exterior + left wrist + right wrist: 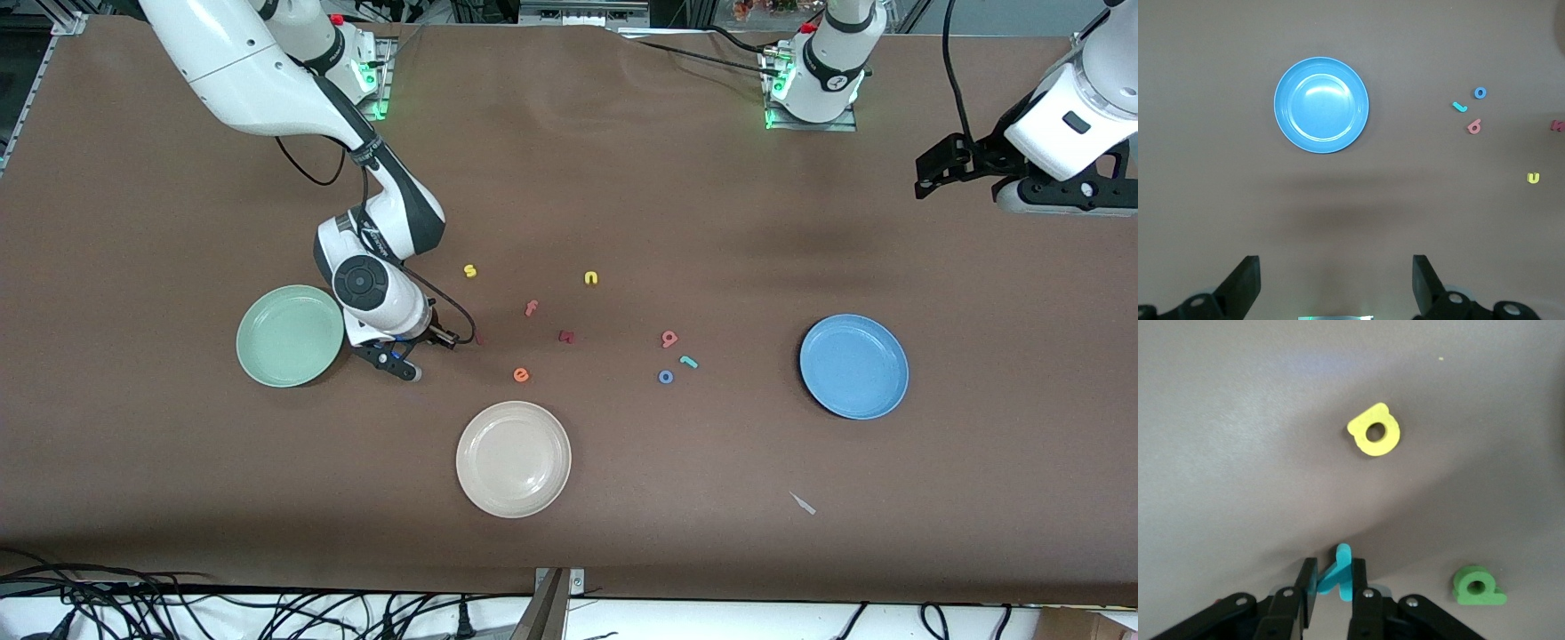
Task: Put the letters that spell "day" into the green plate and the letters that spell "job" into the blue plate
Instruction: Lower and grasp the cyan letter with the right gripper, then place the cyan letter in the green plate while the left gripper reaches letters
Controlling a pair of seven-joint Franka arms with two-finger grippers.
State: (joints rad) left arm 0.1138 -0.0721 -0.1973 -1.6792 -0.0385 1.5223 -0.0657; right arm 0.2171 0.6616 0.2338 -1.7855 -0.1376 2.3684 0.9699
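Brown counter [622, 178] spanning frame, cables trailing along bottom edge, right end effector [1335, 581] clamping teal y [1340, 570] beside green plate [290, 336] at frame's left, left end effector [1336, 283] waiting, fingers apart, upper right.

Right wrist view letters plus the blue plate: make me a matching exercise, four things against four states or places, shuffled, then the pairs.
Things:
1. teal y
2. yellow a
3. green d
4. blue plate

States or places:
A. lies flat on the table, free, a round hole in it
B. empty, toward the left arm's end of the table
C. pinched between the right end effector's fingers
D. flat on the table beside the right end effector

Pairs: 1-C, 2-A, 3-D, 4-B
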